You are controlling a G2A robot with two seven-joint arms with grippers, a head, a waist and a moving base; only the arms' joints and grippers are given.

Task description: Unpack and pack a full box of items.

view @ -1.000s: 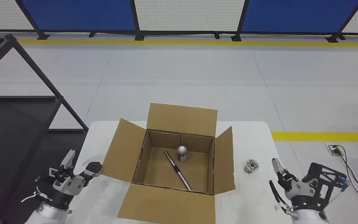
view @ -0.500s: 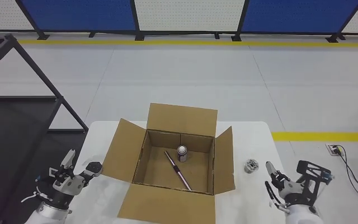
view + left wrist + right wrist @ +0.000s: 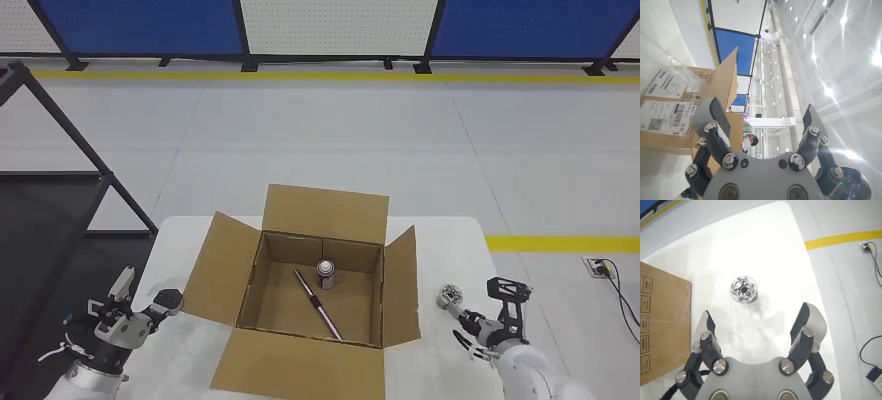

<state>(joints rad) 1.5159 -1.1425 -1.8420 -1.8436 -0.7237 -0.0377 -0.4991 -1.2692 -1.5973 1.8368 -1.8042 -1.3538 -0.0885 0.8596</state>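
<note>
The cardboard box (image 3: 322, 290) stood open in the lower middle of the top view, all four flaps folded outward, on the white table (image 3: 440, 240). In the left wrist view its outer wall (image 3: 668, 89) carried white shipping labels (image 3: 666, 117) with barcodes and small print, a square code mark, printed handling symbols and a strip of clear tape (image 3: 677, 72). In the right wrist view one flap (image 3: 662, 321) bore a column of small boxed handling marks (image 3: 645, 321), the lettering too fine to make out.

Inside the box a thin metal rod (image 3: 318, 303) lay slantwise on the floor, and a small round can (image 3: 326, 273) stood near the back wall, just beside the rod's upper end.

A small metal spool (image 3: 449, 294) stood on the table at the right of the frame, beside the box's right flap and apart from it. The right gripper (image 3: 462, 328) sat just below it in the top view, toward the lower right. From the wrist, the right gripper (image 3: 756, 313) was spread wide and held nothing; the spool (image 3: 743, 291) stood on end just ahead of the fingertips, roughly in line with the gap and touching neither finger.

The left gripper (image 3: 147, 290) was in the lower left of the top view, beside the box's left flap. Its fingers (image 3: 719, 113) were also spread wide and empty, beside the labelled box wall.

A yellow floor line (image 3: 560, 243) ran along the right of the top view.
</note>
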